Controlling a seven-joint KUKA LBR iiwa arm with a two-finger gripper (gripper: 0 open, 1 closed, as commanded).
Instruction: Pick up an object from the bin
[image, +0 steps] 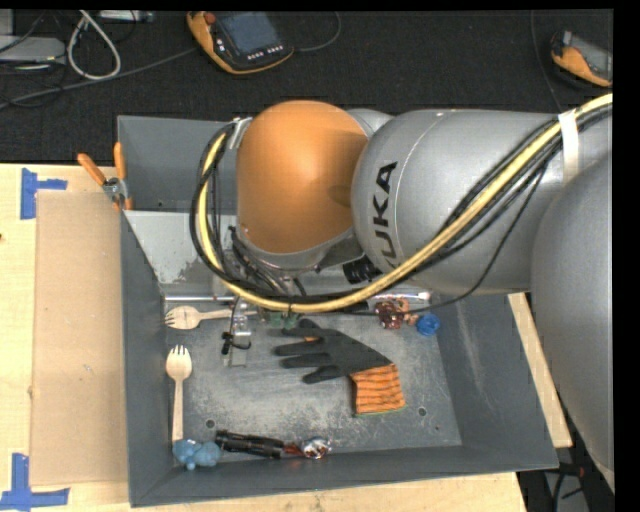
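Here, my jaws, opening I cannot tell, hang between a pale plastic fork (192, 318) and a black fabric glove (335, 355); I'd centre over one before closing.

We are looking down into the grey bin (140, 300), where the arm's orange cover (300, 175) is hanging over the back half. The hand (237, 340) is sitting low between a pale plastic fork (195, 318) and the fingertips of a black glove (335, 355) with an orange cuff. A second pale fork (178, 380) is lying along the left wall, a blue figure (197, 455) and a black tool (250, 445) are lying by the front wall, and a copper-coloured coil (392, 315) and a blue bead (428, 325) are sitting near each other behind the cuff.
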